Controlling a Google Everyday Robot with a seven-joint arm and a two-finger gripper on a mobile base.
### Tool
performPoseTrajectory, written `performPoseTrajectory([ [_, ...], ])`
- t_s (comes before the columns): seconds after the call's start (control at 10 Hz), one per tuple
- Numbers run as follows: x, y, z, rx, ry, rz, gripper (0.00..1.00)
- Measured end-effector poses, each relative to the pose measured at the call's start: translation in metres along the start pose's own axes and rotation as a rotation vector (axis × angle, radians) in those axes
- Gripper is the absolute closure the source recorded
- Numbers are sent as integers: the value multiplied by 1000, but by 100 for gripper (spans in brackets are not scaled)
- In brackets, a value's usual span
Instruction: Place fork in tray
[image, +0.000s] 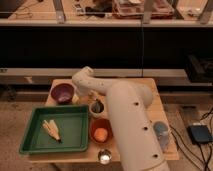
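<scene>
The green tray (30, 142) lies at the front left of the wooden table and holds a pale yellow item (51, 129). I cannot make out the fork; dark utensil-like shapes stand in a small white cup (96, 107) beside the tray's far right corner. My white arm (127, 120) reaches from the front right, bends near the purple bowl (62, 93) and turns down toward the cup. My gripper (94, 99) is at the cup, mostly hidden by the arm.
An orange bowl (101, 133) with an orange item stands right of the tray. A small glass (104, 158) sits at the front edge. A grey-blue cup (161, 131) stands on the right. Dark shelving runs behind the table (155, 105).
</scene>
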Motion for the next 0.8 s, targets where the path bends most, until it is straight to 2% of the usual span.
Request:
performPoseTrajectory([
  [0.5,-3,8,-12,-10,-4,7,92],
  [0.6,-5,6,-13,-7,-9,5,98],
  [0.8,-7,6,-16,-7,-13,3,100],
])
